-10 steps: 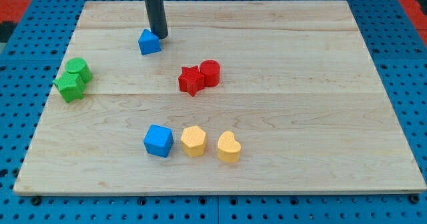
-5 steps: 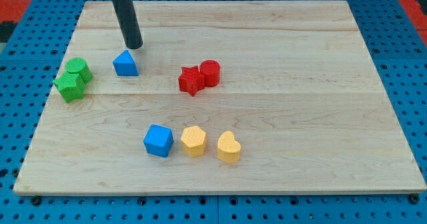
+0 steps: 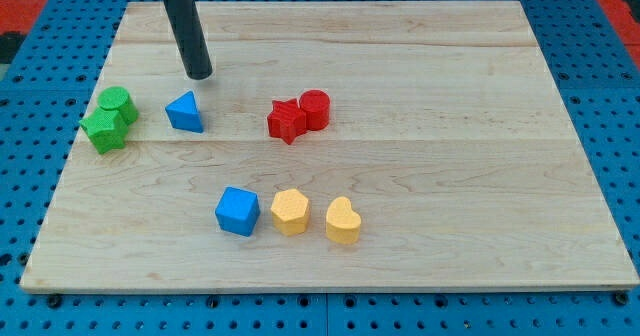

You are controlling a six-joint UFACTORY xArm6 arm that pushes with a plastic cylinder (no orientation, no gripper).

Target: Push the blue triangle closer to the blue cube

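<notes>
My tip (image 3: pixel 200 75), a plain rod with no fingers, stands just above the small blue triangle block (image 3: pixel 185 112) upper left, bare wooden board (image 3: pixel 450 176) separating it from the lower-centre blue cube block (image 3: pixel 237 211).

The small blue triangular block (image 3: pixel 185 112) lies flat on the wooden board in the view's upper left part, its apex pointing toward the view's top. The small blue cube block (image 3: pixel 237 211) sits lower down, toward the view's bottom and a little right of the triangle, turned slightly askew. The two are well apart.
</notes>
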